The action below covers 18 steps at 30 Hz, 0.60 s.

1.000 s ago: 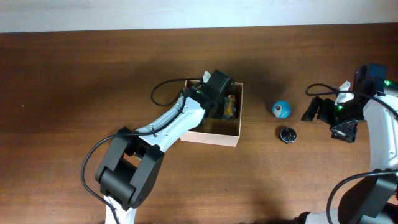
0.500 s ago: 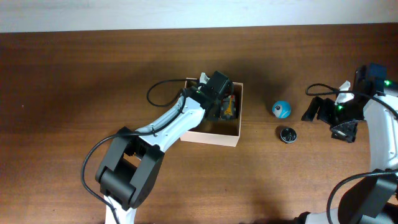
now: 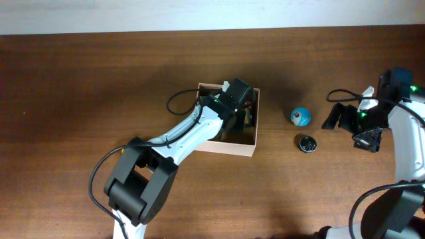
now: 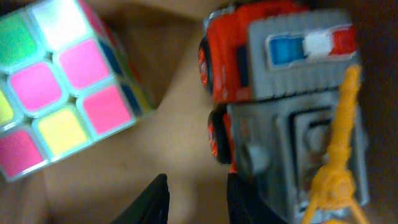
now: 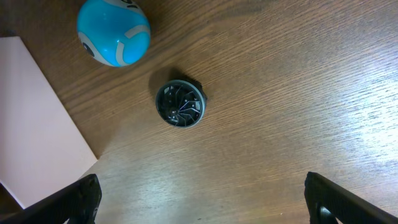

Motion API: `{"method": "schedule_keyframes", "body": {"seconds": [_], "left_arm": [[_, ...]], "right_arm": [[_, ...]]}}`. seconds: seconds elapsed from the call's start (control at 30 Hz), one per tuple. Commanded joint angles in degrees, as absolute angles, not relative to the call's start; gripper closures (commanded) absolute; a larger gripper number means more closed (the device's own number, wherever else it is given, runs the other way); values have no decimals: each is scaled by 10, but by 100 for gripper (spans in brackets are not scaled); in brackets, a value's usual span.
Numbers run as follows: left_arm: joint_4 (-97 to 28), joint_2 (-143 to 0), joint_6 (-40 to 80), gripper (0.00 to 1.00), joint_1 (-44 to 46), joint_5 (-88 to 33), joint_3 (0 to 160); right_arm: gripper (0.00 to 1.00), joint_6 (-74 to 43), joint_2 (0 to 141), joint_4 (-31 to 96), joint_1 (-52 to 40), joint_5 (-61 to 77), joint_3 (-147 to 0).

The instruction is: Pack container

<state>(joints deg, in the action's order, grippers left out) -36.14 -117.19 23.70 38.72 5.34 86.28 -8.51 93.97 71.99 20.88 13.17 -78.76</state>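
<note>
Crowding container, toy truck and puzzle cube, left end effector slightly parted, right end effector spread near ball

both arms same build: white shell links between chunky black joint housings, left arm has a thin black cable looping off near its wrist, right arm has a blue cap and green leds, left gripper and right gripper have plain black tapered fingers.
</note>
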Motion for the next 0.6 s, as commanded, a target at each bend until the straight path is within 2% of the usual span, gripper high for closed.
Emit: {"method": "schedule_keyframes", "body": {"seconds": [0.0, 0.17, 0.57], "left_arm": [[-347, -1176, 246, 67, 387, 54, 870], [-325, -1176, 244, 63, 387, 74, 870], [-350, -1176, 229, 63, 387, 158, 870]], "right_arm": [[1, -80, 942, 720, 211, 135, -796], [1, -80, 942, 720, 211, 135, -796], [1, -80, 942, 720, 211, 135, -796]]}}
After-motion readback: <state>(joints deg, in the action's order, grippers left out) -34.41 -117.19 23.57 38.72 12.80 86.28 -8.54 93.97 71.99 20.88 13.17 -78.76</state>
